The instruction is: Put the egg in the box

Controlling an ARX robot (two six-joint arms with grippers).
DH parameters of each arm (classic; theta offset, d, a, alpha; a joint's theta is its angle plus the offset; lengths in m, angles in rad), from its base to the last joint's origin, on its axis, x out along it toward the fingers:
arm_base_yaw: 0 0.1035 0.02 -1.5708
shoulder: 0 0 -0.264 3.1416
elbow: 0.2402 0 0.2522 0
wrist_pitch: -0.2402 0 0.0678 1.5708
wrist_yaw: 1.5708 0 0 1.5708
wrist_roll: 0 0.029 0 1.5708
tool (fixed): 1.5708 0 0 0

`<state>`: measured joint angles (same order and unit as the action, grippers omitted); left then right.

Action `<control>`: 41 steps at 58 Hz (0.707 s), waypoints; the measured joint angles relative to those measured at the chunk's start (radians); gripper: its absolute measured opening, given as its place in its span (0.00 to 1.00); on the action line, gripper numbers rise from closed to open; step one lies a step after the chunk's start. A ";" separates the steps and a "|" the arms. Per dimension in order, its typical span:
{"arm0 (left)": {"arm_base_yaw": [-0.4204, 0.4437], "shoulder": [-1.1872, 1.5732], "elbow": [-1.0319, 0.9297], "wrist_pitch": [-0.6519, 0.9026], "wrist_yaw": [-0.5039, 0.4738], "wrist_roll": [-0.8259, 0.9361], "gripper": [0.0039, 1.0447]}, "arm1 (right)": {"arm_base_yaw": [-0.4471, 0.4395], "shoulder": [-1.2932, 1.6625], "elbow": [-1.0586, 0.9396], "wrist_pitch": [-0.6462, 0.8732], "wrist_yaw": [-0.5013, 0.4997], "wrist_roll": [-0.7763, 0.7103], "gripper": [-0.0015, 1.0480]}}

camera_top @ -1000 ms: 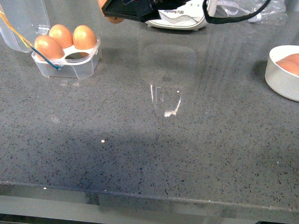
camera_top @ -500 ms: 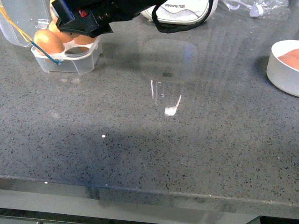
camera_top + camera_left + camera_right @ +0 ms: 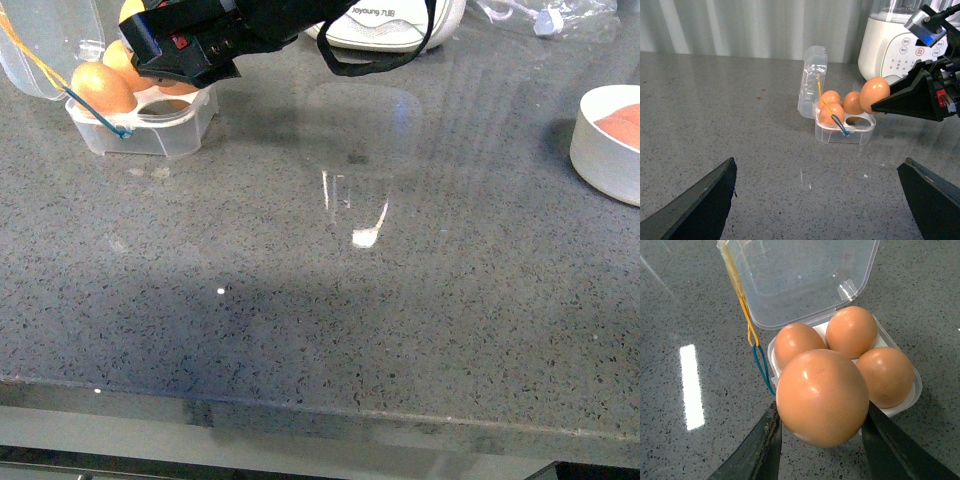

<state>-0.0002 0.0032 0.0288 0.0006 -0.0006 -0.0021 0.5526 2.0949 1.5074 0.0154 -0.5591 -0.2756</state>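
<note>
Change noted: a second earlier the right gripper (image 3: pixel 878 103) was well away from the box (image 3: pixel 845 134). Half a second earlier it had arrived over the box. Since then it had hardly shifted. The box itself had not changed and held three eggs with one cup free.

Judgement: the carry looked essentially finished. Lowering into the free cup and letting go remained.

Position: the egg (image 3: pixel 822 397) hung above the box and clear of it, not yet seated. In the left wrist view it sat over the box's edge beside the free cup (image 3: pixel 855 120). In the right wrist view it hid that cup.

Jaws: the right jaws were clamped on the egg, one finger on each flank. The left gripper (image 3: pixel 817 165) stood well back from the box with its jaws spread wide and nothing between them.

Appearance of the egg: smooth orange-brown shell, glossy, with soft light patches and one tiny dark speck. It matched the three boxed eggs in colour and size.

The lid (image 3: pixel 812 80) stood open at the side of the box away from the right gripper. Yellow and blue cords (image 3: pixel 747 325) trailed from the lid down the box wall. The white bowl (image 3: pixel 600 160) sat well apart from the box.
</note>
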 joint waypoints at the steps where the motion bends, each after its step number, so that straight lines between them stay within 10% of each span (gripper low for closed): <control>1: 0.000 0.000 0.000 0.000 0.000 0.000 0.94 | 0.000 0.000 0.001 0.000 0.001 0.000 0.37; 41: 0.000 0.000 0.000 0.000 0.000 0.000 0.94 | 0.006 0.013 0.003 0.007 0.008 0.001 0.37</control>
<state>-0.0002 0.0032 0.0288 0.0006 -0.0006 -0.0021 0.5591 2.1078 1.5101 0.0227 -0.5510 -0.2749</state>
